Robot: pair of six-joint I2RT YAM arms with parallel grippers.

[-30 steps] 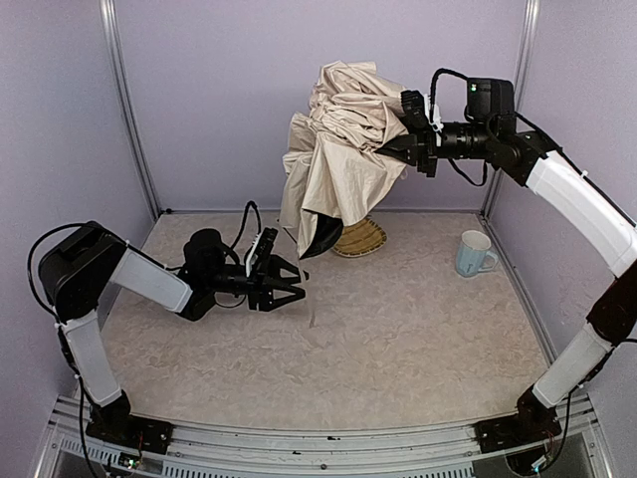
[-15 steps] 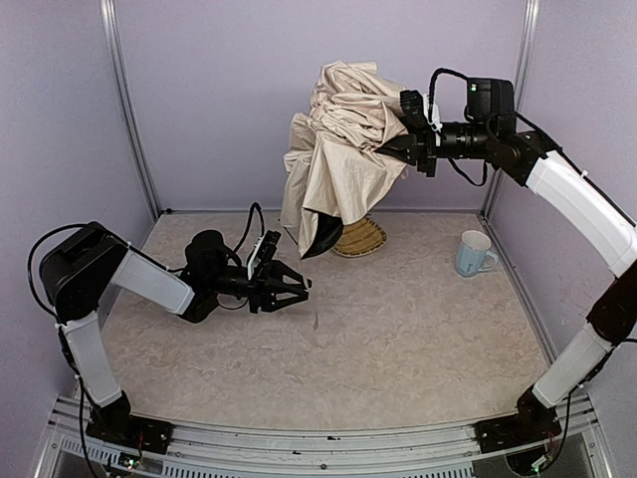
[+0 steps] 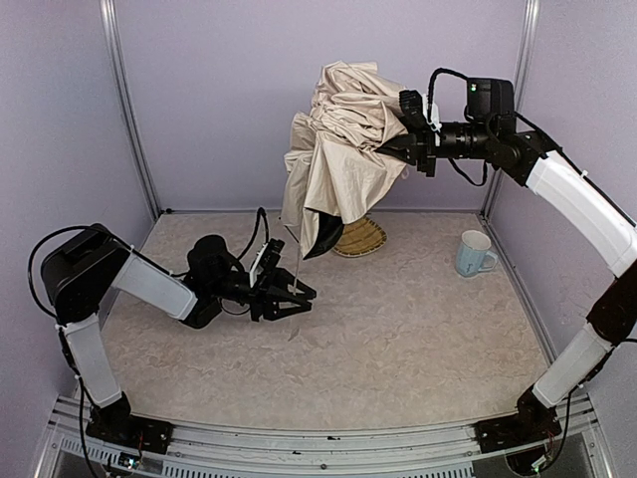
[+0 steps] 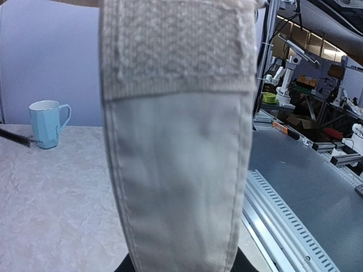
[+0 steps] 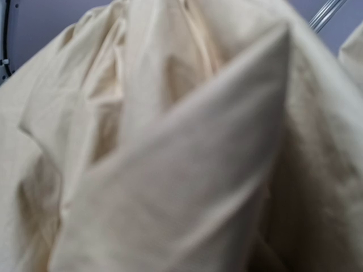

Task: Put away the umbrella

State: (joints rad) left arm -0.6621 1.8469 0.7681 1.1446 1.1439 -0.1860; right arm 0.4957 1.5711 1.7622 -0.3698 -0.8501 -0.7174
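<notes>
Lavender walls (image 3: 199, 100), marbled table (image 3: 398, 329): right gripper (image 3: 406, 144) jaws clamp umbrella (image 3: 338, 159) aloft; left gripper (image 3: 302, 297) below it straddles strap (image 4: 176, 170), grip unclear. Seat strap deep before pulling.

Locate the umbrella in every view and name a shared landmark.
Top external: umbrella hangs upper centre.
Left wrist: its strap fills the middle.
Right wrist: its fabric fills the frame.
Shared landmark: pale blue mug, right side in top external, far left in left wrist; not in right wrist.
</notes>
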